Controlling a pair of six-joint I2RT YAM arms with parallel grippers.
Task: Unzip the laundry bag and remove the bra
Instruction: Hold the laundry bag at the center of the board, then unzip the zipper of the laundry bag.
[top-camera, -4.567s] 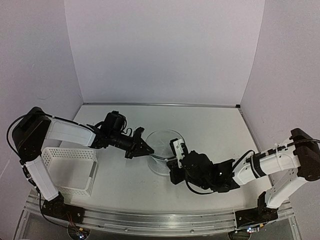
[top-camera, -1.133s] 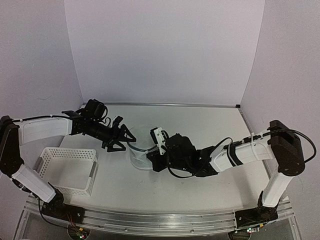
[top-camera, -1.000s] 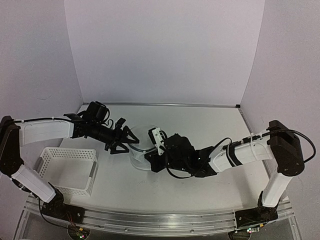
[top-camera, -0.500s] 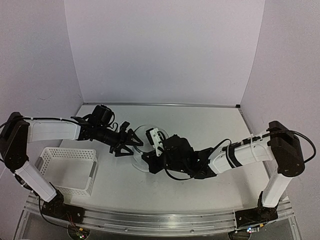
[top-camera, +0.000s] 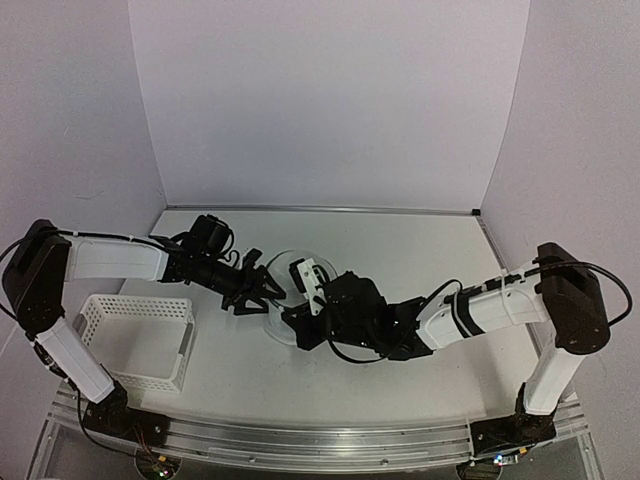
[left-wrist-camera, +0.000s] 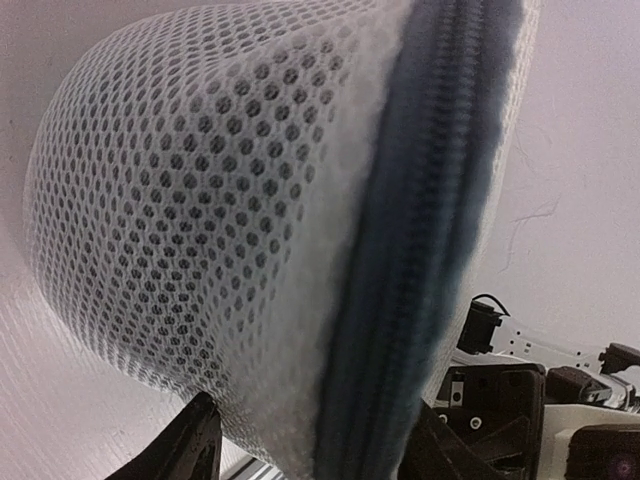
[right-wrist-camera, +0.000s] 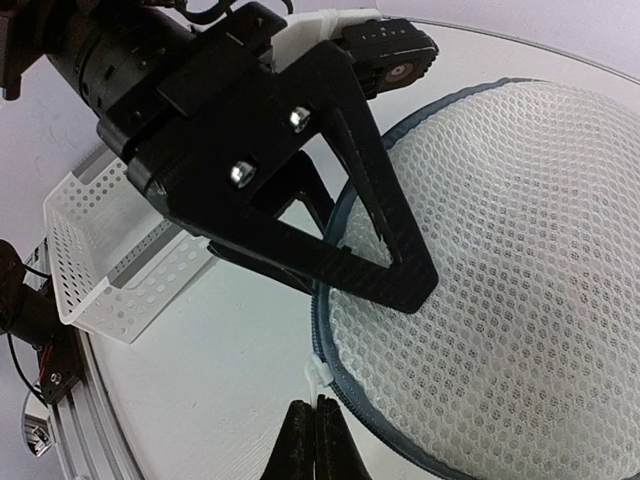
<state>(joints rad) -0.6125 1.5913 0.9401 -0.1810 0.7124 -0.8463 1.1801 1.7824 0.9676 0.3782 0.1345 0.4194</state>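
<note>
The laundry bag (top-camera: 282, 268), a round drum of white mesh with a blue-grey zipper band (left-wrist-camera: 420, 250), lies mid-table between both arms. My left gripper (top-camera: 262, 292) is open, its fingers (left-wrist-camera: 195, 445) standing on either side of the bag's left rim. In the right wrist view one of its black fingers (right-wrist-camera: 350, 170) lies over the mesh (right-wrist-camera: 520, 270). My right gripper (right-wrist-camera: 318, 405) is shut on the small white zipper pull (right-wrist-camera: 322, 375) at the bag's near-left edge. The bra is hidden.
A white plastic lattice basket (top-camera: 140, 340) stands at the near left, close to the left arm; it also shows in the right wrist view as the white basket (right-wrist-camera: 110, 270). White walls close off the table's back and sides.
The left gripper has moved right onto the bag's rim and its jaws have widened. The right gripper and the bag have shifted slightly left.
</note>
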